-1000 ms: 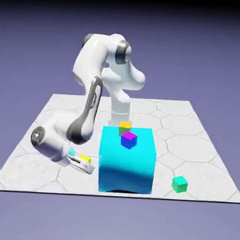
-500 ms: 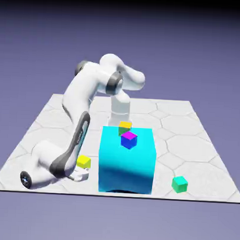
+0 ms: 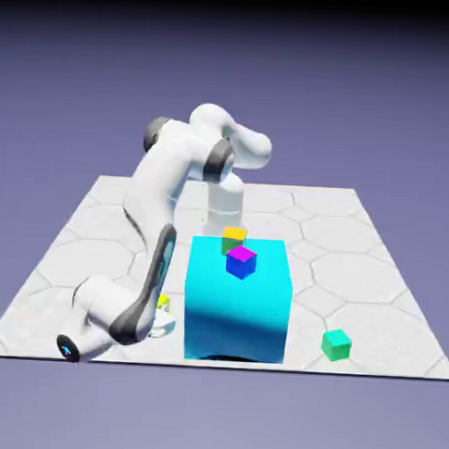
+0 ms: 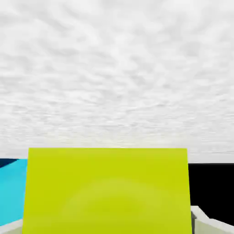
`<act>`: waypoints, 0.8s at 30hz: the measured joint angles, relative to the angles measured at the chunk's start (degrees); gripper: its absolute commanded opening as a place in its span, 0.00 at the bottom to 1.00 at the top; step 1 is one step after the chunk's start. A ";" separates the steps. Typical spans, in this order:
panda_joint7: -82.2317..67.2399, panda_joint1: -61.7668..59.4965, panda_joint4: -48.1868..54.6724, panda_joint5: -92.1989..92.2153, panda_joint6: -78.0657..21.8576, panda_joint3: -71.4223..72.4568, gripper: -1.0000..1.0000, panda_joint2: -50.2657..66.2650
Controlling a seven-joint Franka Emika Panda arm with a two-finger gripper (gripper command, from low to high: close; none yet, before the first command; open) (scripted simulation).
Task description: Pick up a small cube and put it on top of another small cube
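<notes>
- Yellow, flat-faced and matte, the small cube (image 4: 107, 192) sits clamped in the gripper (image 3: 163, 310), low over the table (image 3: 357, 244) just beside the big cyan block (image 3: 238, 303).
- Pale mottled stone-like hexagon tiles cover the table.

over the last second the white arm (image 3: 159, 215) has folded forward and sunk, carrying its hand from above the table (image 3: 80, 230) down to the surface at the exterior view's left of the big cyan block (image 3: 238, 298). the gripper (image 3: 161, 310), wide open a second ago, has now closed on the small yellow cube (image 3: 163, 302). that cube, in plain sight half a second ago, is now mostly hidden behind the hand in the exterior view, while in the hand view it fills the lower frame between the fingertips (image 4: 203, 219).
</notes>
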 measured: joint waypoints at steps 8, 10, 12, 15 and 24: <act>0.02 -0.33 2.12 1.66 -4.74 -5.61 0.00 -8.18; 0.95 0.23 0.70 -1.00 -7.04 -1.57 0.00 -12.33; 1.87 0.79 -0.72 -3.67 -9.33 2.46 0.00 -16.49; 3.18 1.47 -2.21 -7.48 -12.36 8.57 0.00 -20.98; 6.60 2.62 -3.10 -17.85 -19.06 27.26 0.00 -24.58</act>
